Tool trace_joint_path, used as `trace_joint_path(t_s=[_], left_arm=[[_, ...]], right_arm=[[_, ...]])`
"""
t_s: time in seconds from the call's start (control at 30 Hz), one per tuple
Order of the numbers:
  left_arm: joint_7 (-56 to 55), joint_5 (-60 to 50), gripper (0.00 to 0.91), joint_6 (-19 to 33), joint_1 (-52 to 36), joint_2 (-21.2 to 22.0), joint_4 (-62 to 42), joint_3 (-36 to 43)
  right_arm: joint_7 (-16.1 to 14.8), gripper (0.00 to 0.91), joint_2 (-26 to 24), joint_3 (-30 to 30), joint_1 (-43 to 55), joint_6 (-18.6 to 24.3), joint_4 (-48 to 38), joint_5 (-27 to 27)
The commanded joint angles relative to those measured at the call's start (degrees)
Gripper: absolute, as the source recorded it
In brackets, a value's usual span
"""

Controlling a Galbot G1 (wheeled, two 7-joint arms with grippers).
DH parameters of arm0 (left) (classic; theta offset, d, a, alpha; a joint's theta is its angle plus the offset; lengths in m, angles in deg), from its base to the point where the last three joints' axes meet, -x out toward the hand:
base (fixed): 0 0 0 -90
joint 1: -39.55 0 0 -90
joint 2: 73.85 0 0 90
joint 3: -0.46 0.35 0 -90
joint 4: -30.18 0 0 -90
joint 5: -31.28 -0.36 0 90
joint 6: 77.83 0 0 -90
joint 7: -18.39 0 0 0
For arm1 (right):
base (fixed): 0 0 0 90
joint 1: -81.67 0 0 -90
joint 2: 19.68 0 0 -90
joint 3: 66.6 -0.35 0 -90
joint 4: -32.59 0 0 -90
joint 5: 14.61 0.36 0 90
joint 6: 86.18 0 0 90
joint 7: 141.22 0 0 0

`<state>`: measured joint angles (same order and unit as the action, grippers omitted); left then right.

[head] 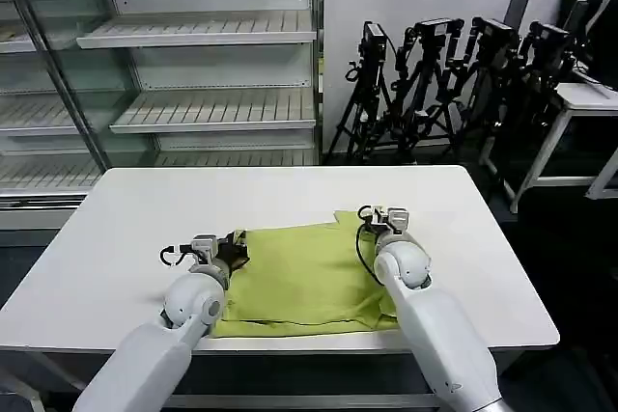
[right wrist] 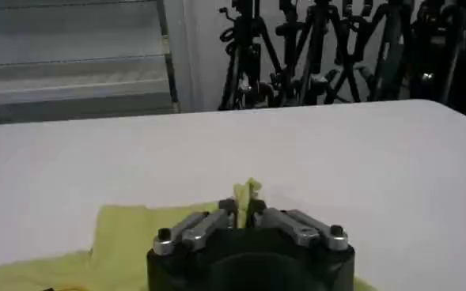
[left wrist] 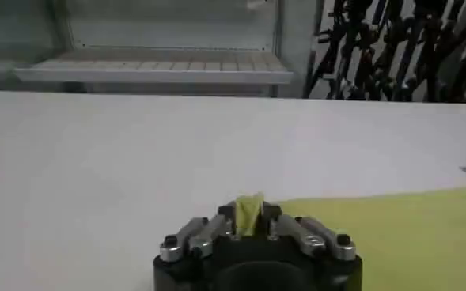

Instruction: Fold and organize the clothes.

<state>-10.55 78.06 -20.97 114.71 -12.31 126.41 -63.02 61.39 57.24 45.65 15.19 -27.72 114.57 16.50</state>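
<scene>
On white rectangular table [head: 126, 229]: soft lime yellow-green T-shirt [head: 299, 282], far edge pinched by closed left gripper [left wrist: 250, 215] and right gripper [right wrist: 244, 202]; uneven travel risks a skewed fold.

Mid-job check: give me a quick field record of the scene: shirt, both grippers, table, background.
garment: lime yellow-green T-shirt, lying mostly flat on the near half of the table
left gripper: shut on a pinch of the shirt's edge on the robot's left
right gripper: shut on a pinch of the shirt's edge on the robot's right
table: white, far half bare
background: shelving unit behind the table, camera tripods to the right
fold status: not yet folded small
</scene>
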Motion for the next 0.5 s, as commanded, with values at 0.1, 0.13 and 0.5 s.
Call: trace_joint_path(t_s=[0.1,0.13,0.5], left_arm=[[1.5,-0.4,0.02,0.0,0.4,-1.7,5.6,-1.2],[1.7,-0.4,0.02,0.0,0.6,-1.9,6.5,-1.3],[3.3,-0.6,0.02,0.1,3.4,-4.0,11.6,-3.0]], right_arm=[[-1.8,0.0,-1.9,-0.3,-1.3,3.0,8.2,-0.7],[-2.1,0.0,-2.2,-0.5,-1.5,3.2,9.3,-0.7],[-3.9,0.0,-5.4,-2.7,-6.5,4.1,16.7,-1.9]])
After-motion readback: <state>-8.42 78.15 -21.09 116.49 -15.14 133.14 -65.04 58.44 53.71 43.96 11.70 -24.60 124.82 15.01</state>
